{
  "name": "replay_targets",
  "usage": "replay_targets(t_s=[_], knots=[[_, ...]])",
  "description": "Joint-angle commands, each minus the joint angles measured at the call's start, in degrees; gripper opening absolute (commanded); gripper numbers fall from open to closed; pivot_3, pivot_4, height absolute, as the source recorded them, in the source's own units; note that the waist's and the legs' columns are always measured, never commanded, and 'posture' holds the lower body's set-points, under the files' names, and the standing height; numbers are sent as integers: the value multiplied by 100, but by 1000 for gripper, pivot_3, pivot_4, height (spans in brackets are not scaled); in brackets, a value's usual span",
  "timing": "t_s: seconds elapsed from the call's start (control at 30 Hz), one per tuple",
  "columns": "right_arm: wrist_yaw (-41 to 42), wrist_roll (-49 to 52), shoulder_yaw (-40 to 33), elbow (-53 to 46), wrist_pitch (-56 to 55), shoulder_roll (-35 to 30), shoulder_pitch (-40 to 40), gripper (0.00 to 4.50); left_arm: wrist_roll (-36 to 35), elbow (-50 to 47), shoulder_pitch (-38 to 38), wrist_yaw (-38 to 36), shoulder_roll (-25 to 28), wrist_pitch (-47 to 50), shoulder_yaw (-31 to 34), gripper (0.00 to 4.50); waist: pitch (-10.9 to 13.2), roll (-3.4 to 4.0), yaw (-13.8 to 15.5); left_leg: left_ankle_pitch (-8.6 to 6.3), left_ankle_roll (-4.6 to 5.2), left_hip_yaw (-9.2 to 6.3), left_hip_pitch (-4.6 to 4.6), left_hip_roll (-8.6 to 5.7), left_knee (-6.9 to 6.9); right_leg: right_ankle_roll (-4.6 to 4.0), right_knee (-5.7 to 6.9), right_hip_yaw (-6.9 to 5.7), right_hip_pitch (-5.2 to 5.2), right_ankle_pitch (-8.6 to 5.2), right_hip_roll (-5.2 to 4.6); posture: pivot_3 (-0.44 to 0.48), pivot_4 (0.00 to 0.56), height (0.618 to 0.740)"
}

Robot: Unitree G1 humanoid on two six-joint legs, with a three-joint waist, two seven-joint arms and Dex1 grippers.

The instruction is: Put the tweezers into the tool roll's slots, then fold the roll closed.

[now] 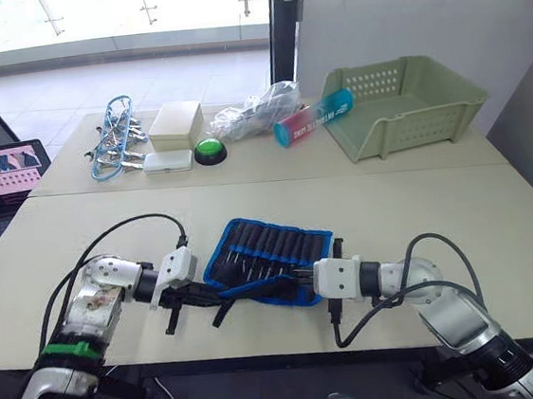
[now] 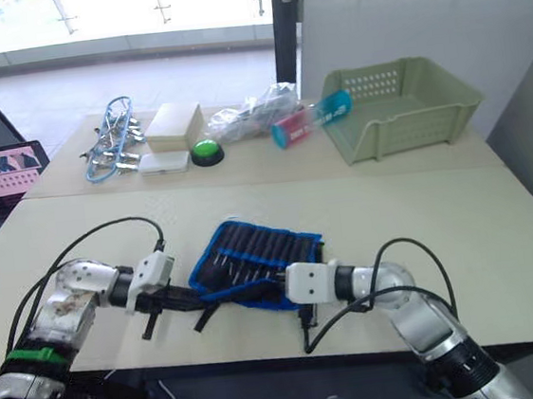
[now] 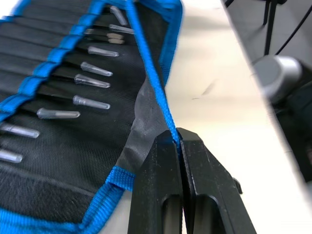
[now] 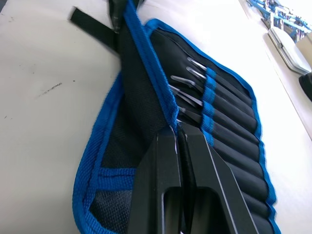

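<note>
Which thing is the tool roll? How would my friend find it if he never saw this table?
Look at the near beige table, the one closest to the robot. The tool roll lies flat on it between the left gripper and the right gripper, which each pinch its near edge. It's the black fabric with bright blue edging and a row of narrow slots.

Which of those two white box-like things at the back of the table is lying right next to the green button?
The flat, slim white case, touching the round green button's left side. The taller cream box sits farther back, behind them.
</note>
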Motion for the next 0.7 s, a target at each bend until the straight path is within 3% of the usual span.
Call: replay_targets(t_s=[0.03, 0.1, 0.23, 0.3, 0.7], knots=[[-10, -139, -113, 198, -322, -87, -158, 0, -605, -991, 219, 604, 55, 1258, 404, 22, 1, 1, 16, 0, 0, 0, 1, 0, 1, 1, -2, 0, 1, -1, 0, 0, 150, 740], [20, -112, -126, 240, -318, -61, -191, 0, -630, -912, 126, 1139, -122, 1630, 566, 22, 1, 1, 21, 0, 0, 0, 2, -1, 1, 1, -2, 0, 2, -1, 1, 0, 150, 740], [134, 24, -163, 227, -65, -9, -267, 0, -35, 85, -382, 1872, -327, 1346, 618, 22, 1, 0, 19, 2, 3, 0, 7, -2, 5, 1, 0, 0, 5, -1, 2, 0, 150, 740], [100, 76, -226, 215, 150, 40, -331, 0, -236, 330, -560, 2056, -435, 1728, 807, 22, 1, 0, -5, 2, 3, 0, 7, -2, 6, 0, 1, 0, 3, 0, 2, 0, 150, 740], [-451, -556, -128, 712, 644, 314, -643, 0, -184, 161, -386, 2248, -691, 1995, 613, 22, 1, 0, 5, 2, 3, 0, 5, -4, 6, 0, 7, 0, 1, 0, 0, 0, 150, 740]])
